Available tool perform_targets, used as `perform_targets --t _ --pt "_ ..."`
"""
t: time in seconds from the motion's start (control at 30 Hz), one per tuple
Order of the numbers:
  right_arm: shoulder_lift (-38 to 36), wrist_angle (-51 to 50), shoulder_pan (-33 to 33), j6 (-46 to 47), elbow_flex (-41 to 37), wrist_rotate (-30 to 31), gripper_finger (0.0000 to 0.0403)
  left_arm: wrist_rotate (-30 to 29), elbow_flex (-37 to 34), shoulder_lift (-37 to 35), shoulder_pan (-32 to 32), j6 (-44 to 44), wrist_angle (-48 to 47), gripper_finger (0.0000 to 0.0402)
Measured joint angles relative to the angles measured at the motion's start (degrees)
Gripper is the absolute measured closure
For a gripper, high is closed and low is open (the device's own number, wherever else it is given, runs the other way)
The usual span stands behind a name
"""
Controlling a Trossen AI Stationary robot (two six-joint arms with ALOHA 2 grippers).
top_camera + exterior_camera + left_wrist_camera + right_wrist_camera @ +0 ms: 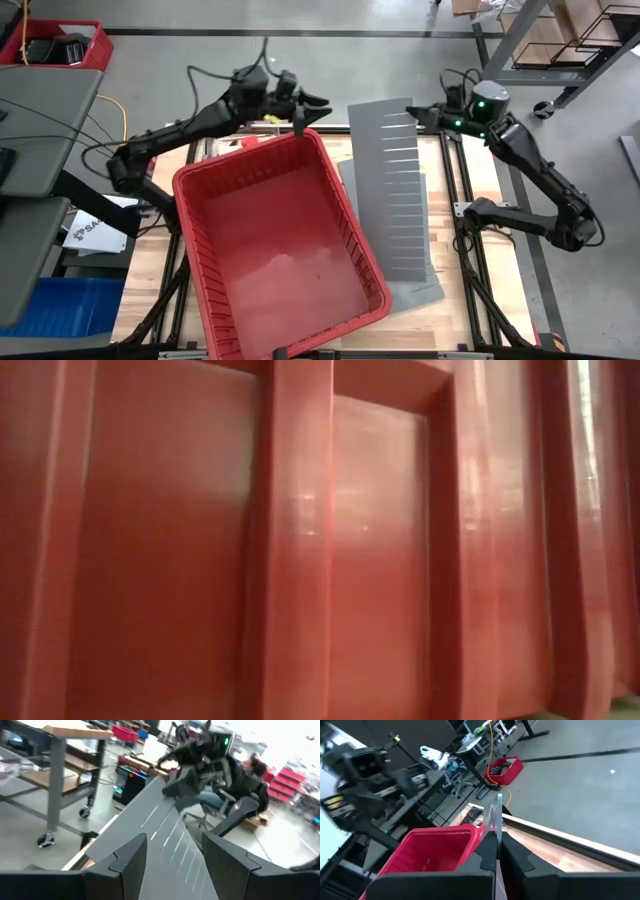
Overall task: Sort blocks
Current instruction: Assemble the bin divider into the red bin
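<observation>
No blocks show in any view. The large red bin (pixel 280 240) stands askew in the middle of the table, and its wall (pixel 300 540) fills the low view. A grey slotted divider sheet (pixel 400 190) lies to the bin's right. My right gripper (pixel 428 112) is shut on that sheet's far end. My left gripper (pixel 318 101) hovers open over the bin's far rim and points toward the sheet (pixel 165 835). Nothing is between its fingers (pixel 125 857). My right gripper pinches the divider sheet's far end (pixel 496 820) between its two fingers, close to the far right corner (pixel 410 103). The fingers come nearly level from the table's far right. The sheet shows edge-on between them, with its near end (pixel 410 272) resting on a second sheet.
A second grey sheet (pixel 415 292) lies under the first at the table's near right. A red crate (pixel 60 45) stands on the floor at the far left. A seated person (pixel 250 775) shows beyond the table. Shelving (pixel 560 40) stands at the far right.
</observation>
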Motion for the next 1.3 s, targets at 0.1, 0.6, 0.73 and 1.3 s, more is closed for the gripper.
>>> perform_targets --t 0.1,0.6,0.73,1.3 --pt "0.0 -2.8 0.0 -0.7 3.4 -0.1 0.0403 1.3 4.3 4.1 0.8 2.2 -3.7 0.0207" --pt "0.0 -5.6 0.0 -0.2 11.0 -1.5 0.0403 11.1 8.7 15.1 3.2 -9.3 6.3 0.0138" --pt "0.0 -5.5 0.0 -0.1 11.0 -2.6 0.0403 13.2 8.7 16.1 2.7 -10.0 9.3 0.0137" --pt "0.0 -2.4 0.0 0.5 11.0 -6.4 0.0403 16.7 8.7 18.6 0.7 -14.5 17.7 0.0212"
